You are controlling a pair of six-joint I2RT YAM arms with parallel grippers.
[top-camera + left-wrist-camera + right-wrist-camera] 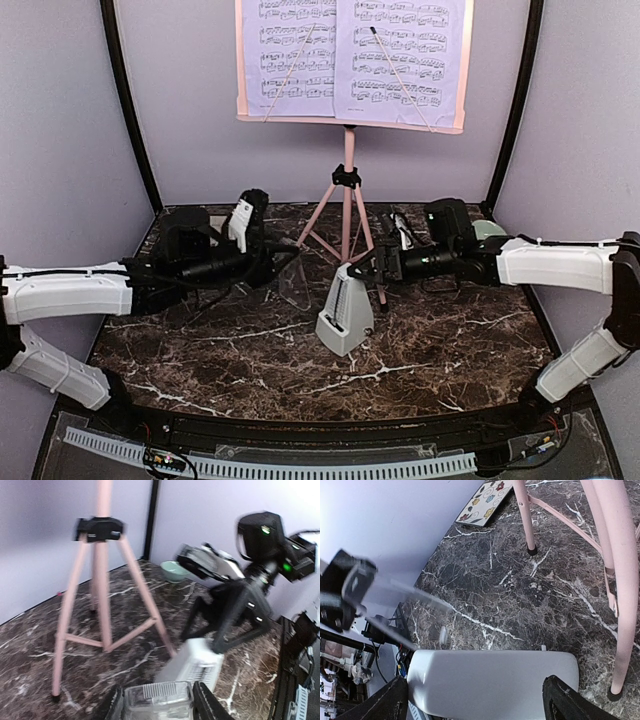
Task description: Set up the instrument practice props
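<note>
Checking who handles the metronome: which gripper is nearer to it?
Right. The right gripper has a finger on either side of the metronome near its top; the left gripper sits off to its left, apart.

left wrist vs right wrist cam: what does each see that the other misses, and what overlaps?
Left wrist only: the green bowl near the back wall, the stand's black collar, and the right arm reaching down to the metronome.
Right wrist only: the floral tile by the wall and the blurred left arm.
Both: the white metronome, the pink stand legs and the marble table.
</note>
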